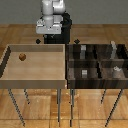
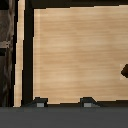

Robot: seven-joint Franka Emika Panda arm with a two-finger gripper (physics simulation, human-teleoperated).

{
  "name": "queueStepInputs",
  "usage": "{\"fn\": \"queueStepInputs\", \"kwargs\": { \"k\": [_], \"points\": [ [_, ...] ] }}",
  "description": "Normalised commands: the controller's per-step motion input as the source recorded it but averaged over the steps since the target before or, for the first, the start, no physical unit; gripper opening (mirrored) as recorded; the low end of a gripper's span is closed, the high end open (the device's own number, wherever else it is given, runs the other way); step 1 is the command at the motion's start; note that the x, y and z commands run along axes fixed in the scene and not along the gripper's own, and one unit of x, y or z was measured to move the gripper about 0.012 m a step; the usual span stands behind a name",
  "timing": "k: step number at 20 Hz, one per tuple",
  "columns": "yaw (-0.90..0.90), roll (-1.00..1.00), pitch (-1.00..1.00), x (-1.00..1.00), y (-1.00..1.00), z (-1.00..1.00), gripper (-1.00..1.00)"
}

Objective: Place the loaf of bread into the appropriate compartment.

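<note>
Pale wooden tray (image 1: 35, 75), small brown lumpy loaf of bread (image 1: 22, 57) inside; fingers (image 2: 40, 103) apart, empty.

Floor (image 1: 30, 107): wood planking, warm brown, visible grain, running across the whole scene. Backdrop above the floor line is flat grey (no windows discernible). Thin grey metal legs (image 1: 60, 106) stand on the planks. Lighting even, diffuse; only faint shadows beneath the legs.
</note>
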Motion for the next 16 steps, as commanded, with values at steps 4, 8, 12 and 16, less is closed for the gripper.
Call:
{"fn": "queueStepInputs", "kwargs": {
  "k": [4,8,12,16],
  "points": [
    [0.00,0.00,0.00,0.00,0.00,0.00,1.00],
    [0.00,0.00,0.00,0.00,-0.75,0.00,1.00],
    [0.00,0.00,0.00,0.00,-1.00,0.00,1.00],
    [0.00,0.00,0.00,0.00,-1.00,0.00,1.00]
  ]
}}
